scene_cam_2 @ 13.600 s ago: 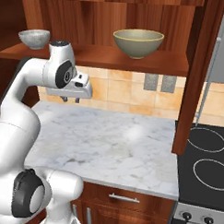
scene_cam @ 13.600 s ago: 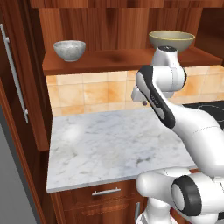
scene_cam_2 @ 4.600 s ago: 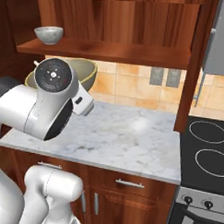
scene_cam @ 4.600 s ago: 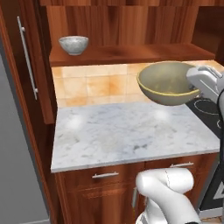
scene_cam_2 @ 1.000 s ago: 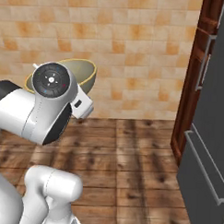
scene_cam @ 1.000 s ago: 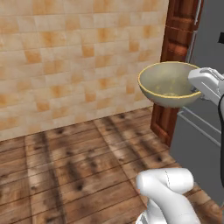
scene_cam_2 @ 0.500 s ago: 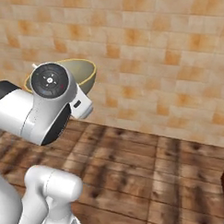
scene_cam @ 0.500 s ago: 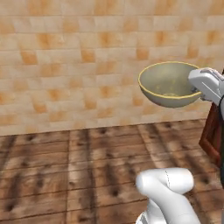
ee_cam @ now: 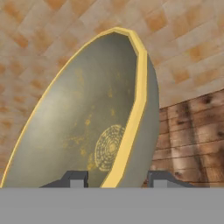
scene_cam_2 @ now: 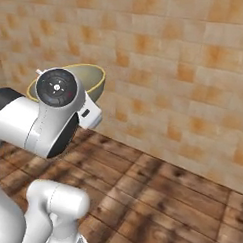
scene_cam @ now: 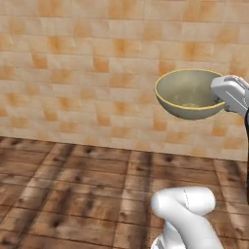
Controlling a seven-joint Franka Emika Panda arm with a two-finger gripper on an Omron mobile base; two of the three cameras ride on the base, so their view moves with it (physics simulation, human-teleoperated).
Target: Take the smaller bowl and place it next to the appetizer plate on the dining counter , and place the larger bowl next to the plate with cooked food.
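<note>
Aloft, one larger bowl (scene_cam: 188, 93), rim pinched between two jaws.

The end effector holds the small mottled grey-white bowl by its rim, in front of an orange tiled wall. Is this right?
Not quite. The end effector holds the wide olive-beige bowl with a thin yellow rim, as the left base view shows. The rim grip and the orange tiled wall are right.

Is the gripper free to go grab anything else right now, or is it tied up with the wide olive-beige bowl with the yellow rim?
Probably not free. The gripper is shut on the wide olive-beige bowl, one finger inside the yellow rim and one outside, carrying it in the air in front of an orange tiled wall. It would have to set the bowl down first.
</note>
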